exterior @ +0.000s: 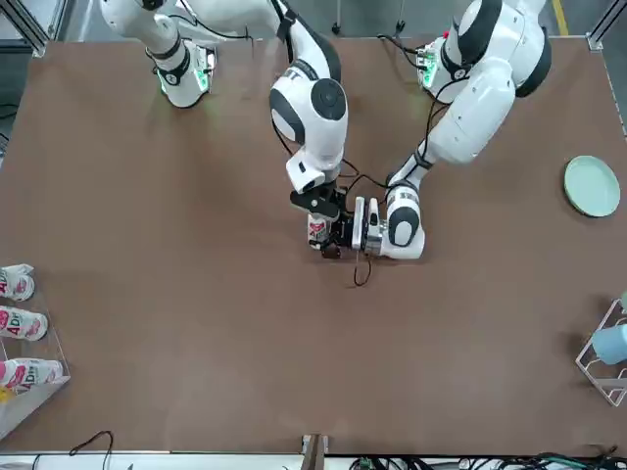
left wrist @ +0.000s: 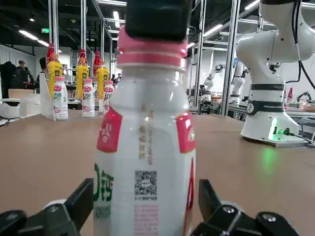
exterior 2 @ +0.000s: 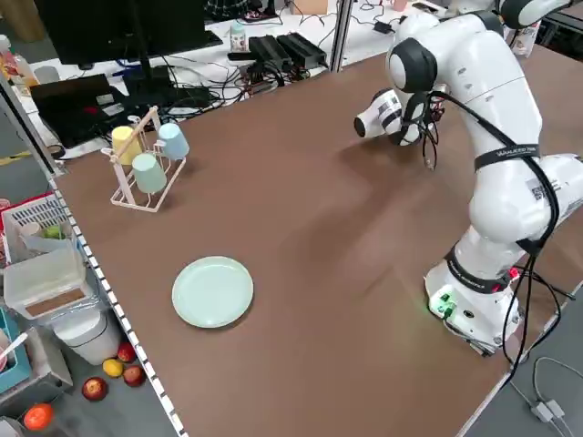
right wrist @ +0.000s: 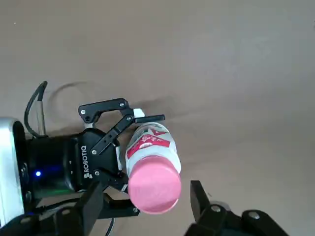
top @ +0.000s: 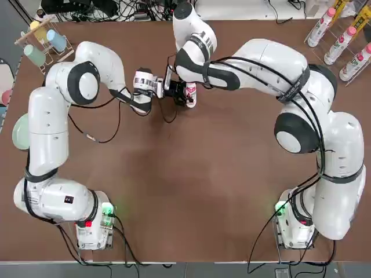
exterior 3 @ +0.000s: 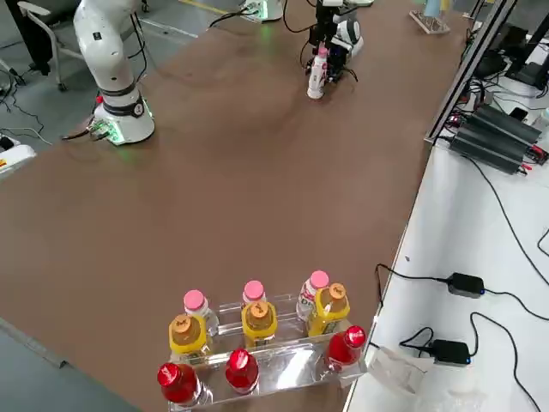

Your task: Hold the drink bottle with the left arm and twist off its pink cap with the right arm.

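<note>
- The drink bottle point(top: 191, 94) stands upright on the brown table point(top: 191, 185), far from the arm bases and near the middle; its pink cap point(right wrist: 154, 184) is on top.
- The left gripper point(right wrist: 129, 153) lies level at the bottle's side; its fingers point(left wrist: 75, 203) sit on both sides of the bottle body, spread wide, with a small gap showing; I cannot tell if they touch it.
- The right gripper point(right wrist: 146, 195) hangs above the cap, pointing down; its fingers point(right wrist: 197, 194) are apart on each side of the cap, not pinching it.
- On the table's left side sit a pale green plate point(exterior 2: 212, 291) and a rack of cups point(exterior 2: 146, 164); a clear rack of bottles point(exterior 3: 257, 339) stands at the right edge, well apart from the arms.
- Past the table there are cables point(exterior 2: 273, 50), a dark screen point(exterior 2: 118, 27), bins point(exterior 2: 41, 273) and fruit point(exterior 2: 105, 373) on the floor; the left wrist view shows a big hall with ceiling lights point(left wrist: 29, 35) and another white robot point(left wrist: 275, 73).
</note>
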Available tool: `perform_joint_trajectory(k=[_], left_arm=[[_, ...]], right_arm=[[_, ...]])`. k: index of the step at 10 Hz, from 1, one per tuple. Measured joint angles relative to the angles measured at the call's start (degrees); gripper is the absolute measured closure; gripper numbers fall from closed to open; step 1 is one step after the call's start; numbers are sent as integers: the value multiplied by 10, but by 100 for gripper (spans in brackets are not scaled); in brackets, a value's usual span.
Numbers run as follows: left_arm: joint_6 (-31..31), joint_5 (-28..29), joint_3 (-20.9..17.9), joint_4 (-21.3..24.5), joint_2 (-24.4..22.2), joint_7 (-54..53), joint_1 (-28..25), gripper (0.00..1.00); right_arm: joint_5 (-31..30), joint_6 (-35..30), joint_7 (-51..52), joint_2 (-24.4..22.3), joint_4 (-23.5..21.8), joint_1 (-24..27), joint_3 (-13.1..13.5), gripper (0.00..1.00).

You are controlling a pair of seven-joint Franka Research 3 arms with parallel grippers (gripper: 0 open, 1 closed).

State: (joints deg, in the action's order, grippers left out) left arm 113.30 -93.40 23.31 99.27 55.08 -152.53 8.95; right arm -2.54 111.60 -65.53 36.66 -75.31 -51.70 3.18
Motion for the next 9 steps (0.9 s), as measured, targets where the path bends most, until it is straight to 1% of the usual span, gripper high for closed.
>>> perform_joint_trajectory(k=[1, 2, 3, 4, 5, 6, 7, 8, 9], left_arm=[[0, -1, -1, 0, 0, -10, 0, 18], [0, -2, -2, 0, 0, -16, 0, 35], [0, -2, -2, 0, 0, -18, 0, 39], [0, -2, -2, 0, 0, -18, 0, 39], [0, -2, -3, -1, 0, -19, -1, 45], [0, -2, -3, -1, 0, -20, -2, 48], [0, -2, -3, -1, 0, -20, -2, 43], [0, -2, -3, -1, 0, -20, -2, 42], [0, -2, -3, -1, 0, -20, -2, 46]], right_arm=[[0, 0, 0, -1, -1, -1, 0, 19], [0, 0, 2, -2, -3, -2, 0, 19], [0, 0, 7, -2, -4, -2, 0, 19], [0, 0, 9, -2, -4, -2, 0, 20], [0, -1, 10, -4, -4, -2, 0, 20], [0, -1, 12, -6, -4, -2, 0, 22], [0, -1, 13, -8, -4, -2, 0, 23], [0, -2, 15, -8, -4, -2, 0, 26], [0, -3, 16, -8, -4, -2, 0, 27]])
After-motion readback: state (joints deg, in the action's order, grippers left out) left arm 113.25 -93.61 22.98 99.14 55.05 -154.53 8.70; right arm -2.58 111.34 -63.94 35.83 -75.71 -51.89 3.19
